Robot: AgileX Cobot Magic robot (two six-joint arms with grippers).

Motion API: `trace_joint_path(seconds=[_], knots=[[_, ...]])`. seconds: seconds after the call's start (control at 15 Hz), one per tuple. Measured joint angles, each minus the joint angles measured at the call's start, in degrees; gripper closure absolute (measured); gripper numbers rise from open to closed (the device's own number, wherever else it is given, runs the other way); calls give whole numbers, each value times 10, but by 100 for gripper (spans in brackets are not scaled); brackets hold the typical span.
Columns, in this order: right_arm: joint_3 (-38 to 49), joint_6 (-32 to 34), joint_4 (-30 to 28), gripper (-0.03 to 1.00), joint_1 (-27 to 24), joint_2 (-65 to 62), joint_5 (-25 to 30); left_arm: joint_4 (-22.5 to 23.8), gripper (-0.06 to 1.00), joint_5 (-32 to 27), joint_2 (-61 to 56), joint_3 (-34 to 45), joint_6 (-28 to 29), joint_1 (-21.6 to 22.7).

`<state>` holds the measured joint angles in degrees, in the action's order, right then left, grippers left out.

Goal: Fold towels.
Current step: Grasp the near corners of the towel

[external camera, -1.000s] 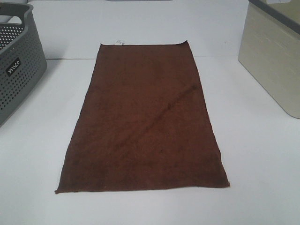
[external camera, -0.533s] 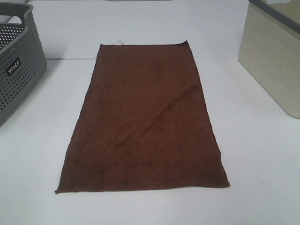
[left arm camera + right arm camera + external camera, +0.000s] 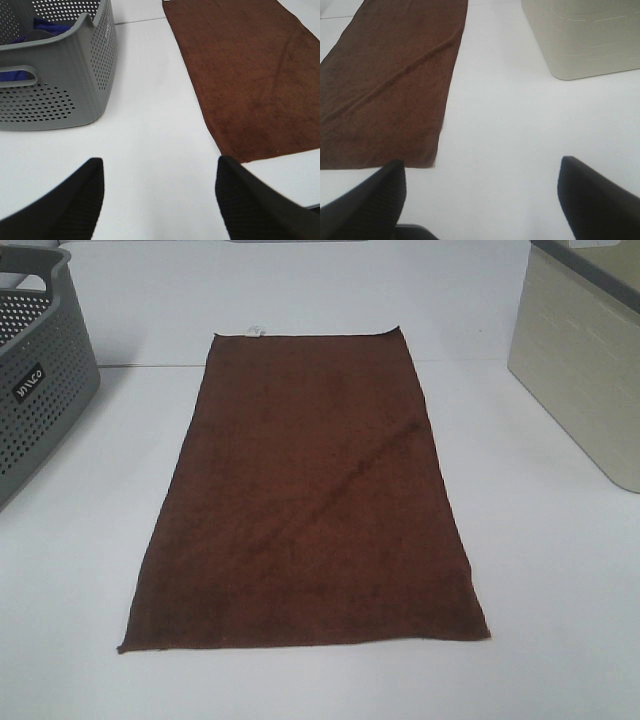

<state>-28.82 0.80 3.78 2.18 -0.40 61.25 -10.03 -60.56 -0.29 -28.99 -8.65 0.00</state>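
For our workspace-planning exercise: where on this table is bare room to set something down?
Bare white tabletop: between dark reddish-brown terry towel and grey perforated plastic basket; between towel and beige rectangular bin. Crowded: the far corners.

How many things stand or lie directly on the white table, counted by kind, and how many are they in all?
Dark brown towel: 1
Grey perforated basket: 1
Beige bin: 1
Total: 3
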Motion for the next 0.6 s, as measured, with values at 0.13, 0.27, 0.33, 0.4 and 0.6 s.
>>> trace_joint_path(seconds=[0.13, 0.27, 0.33, 0.4, 0.6], knots=[[0, 0, 2, 19, 0, 0, 0, 0, 32, 1, 0, 0, 0, 0], [0, 2, 2, 20, 0, 9, 0, 0, 32, 15, 0, -3, 3, 0], [0, 11, 2, 20, 0, 26, -1, 0, 32, 27, 0, -6, 10, 0], [0, 15, 2, 20, 0, 53, -4, -2, 32, 54, 1, -7, 22, 0], [-7, 19, 2, 20, 0, 152, -18, -31, 32, 163, 44, 8, 58, 0]])
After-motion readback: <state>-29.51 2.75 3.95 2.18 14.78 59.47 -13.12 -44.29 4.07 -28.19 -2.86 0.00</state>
